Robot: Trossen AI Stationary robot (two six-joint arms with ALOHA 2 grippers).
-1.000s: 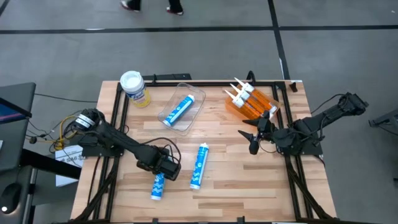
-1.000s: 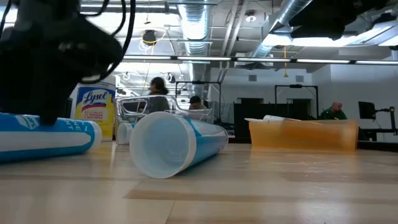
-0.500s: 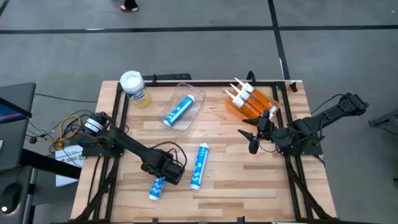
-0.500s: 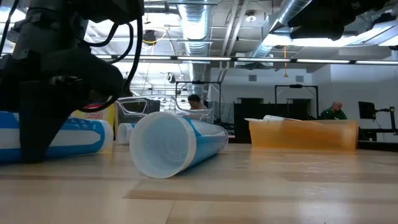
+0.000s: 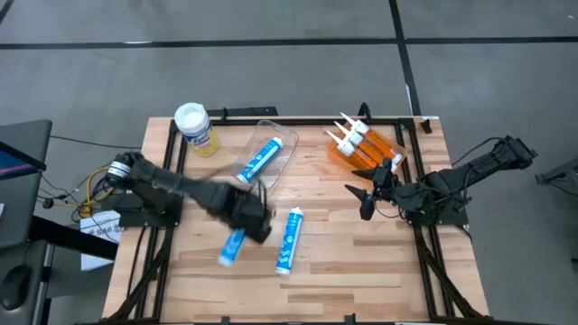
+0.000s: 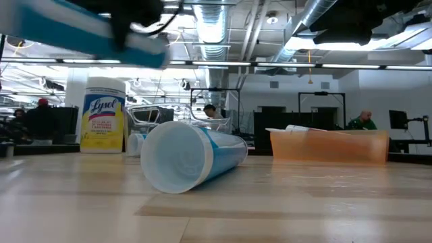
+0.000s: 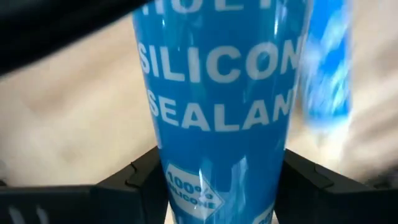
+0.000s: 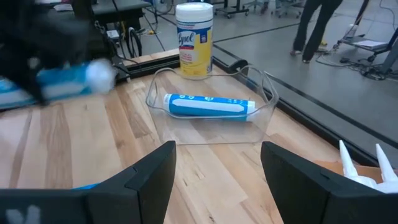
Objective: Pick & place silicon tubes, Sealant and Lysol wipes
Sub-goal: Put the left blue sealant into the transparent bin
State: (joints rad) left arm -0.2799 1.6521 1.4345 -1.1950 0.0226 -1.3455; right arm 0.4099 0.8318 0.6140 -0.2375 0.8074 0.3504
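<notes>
While the left gripper (image 5: 246, 219) clamps a blue tube (image 5: 231, 246) between its fingers, that tube hangs in the air above the table (image 5: 325, 262), clear of the wood in the low view (image 6: 88, 35). It sits just in front of the clear tray (image 5: 284, 155), toward the table's near edge. The left wrist view shows the tube (image 7: 217, 124) filling the gap between the two dark fingers (image 7: 130, 186), with "silicone sealant" printed on it.

A second blue tube (image 5: 288, 239) lies flat on the table, just to the right of the held one and in front of the clear tray. A third blue tube (image 5: 259, 160) lies inside the clear tray (image 8: 264, 121), seen also in the right wrist view (image 8: 208, 106).

Behind and to the left of the clear tray stands the wipes canister (image 5: 195, 127), upright near the table's back left corner, white lid up and yellow label showing (image 6: 103, 113).

To the right of the clear tray, an orange bin (image 5: 388, 149) holds several orange tubes (image 5: 361, 144) with white nozzles.

The right gripper (image 5: 365, 195) waits just in front of the orange bin, its fingers spread apart and holding nothing.
</notes>
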